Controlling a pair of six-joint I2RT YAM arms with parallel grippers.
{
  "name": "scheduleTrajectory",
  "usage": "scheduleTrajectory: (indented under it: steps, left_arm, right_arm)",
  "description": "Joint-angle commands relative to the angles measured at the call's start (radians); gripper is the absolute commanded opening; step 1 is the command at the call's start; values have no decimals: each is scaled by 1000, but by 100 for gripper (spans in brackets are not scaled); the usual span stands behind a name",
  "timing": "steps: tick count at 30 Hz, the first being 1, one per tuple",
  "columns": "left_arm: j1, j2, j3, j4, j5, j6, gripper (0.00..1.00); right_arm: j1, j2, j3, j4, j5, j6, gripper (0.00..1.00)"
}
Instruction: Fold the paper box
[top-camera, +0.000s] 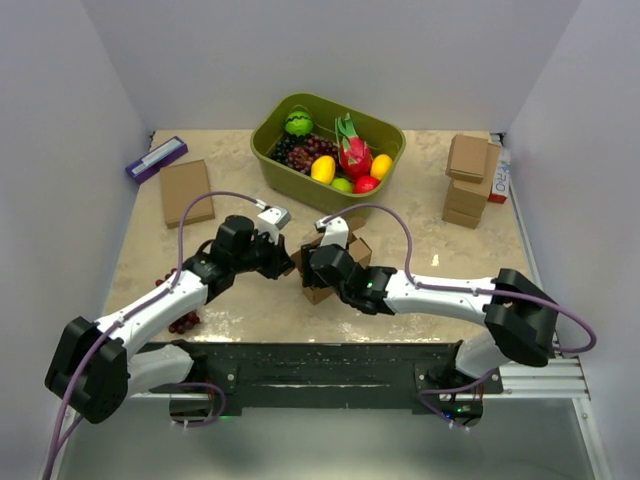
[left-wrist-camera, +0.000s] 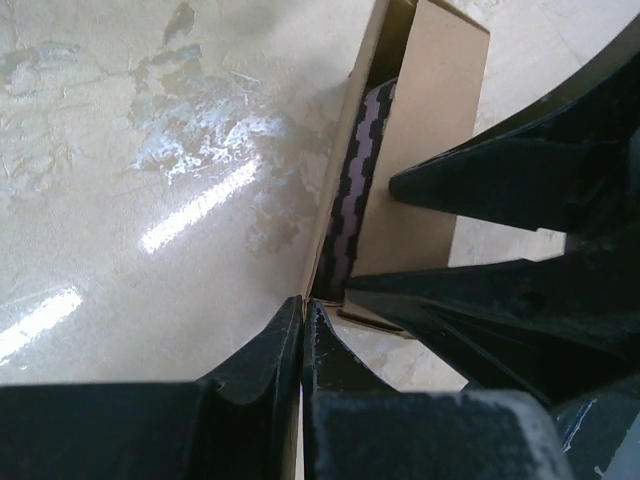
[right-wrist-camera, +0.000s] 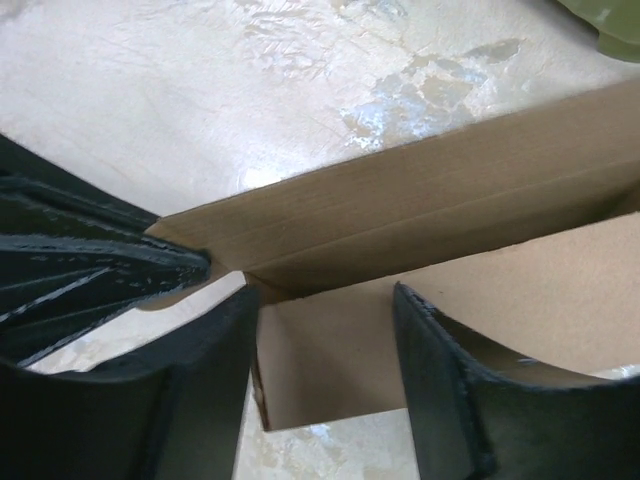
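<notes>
The paper box (top-camera: 357, 250) is sitting partly folded mid-worktop (top-camera: 430, 225), on the near side of the green fruit bin (top-camera: 268, 150), with both arms reaching in on it. The left pincer (left-wrist-camera: 303, 318) is pinching fully closed on the thin edge of one upright wall, right at its corner. The right pincer (right-wrist-camera: 325, 300) is hanging with jaws spread wide over an inner flap, not clamping anything.

My left arm (top-camera: 150, 306) and right arm (top-camera: 440, 293) reach inward; left pincer (left-wrist-camera: 302, 312) pinched tight, right pincer (right-wrist-camera: 322, 295) spread.
</notes>
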Motion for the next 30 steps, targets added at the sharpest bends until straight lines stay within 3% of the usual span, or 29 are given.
scheduleTrajectory:
  steps: [1,5,12,18,30]
  left_arm:
    - [-9,8,32,-20,-16,-8,0]
    - [-11,11,40,-21,-10,5,0]
    - [-11,16,51,-28,-7,16,0]
    - [-11,25,68,-43,1,38,0]
    - [-11,46,81,-64,166,162,0]
  right_arm:
    - [-2,-66,0,-93,23,12,73]
    - [-2,-152,15,-170,49,1,90]
    - [-5,-255,-32,-305,83,64,93]
    - [-5,-300,-98,-325,13,156,93]
    - [-5,-269,-198,-48,5,205,78]
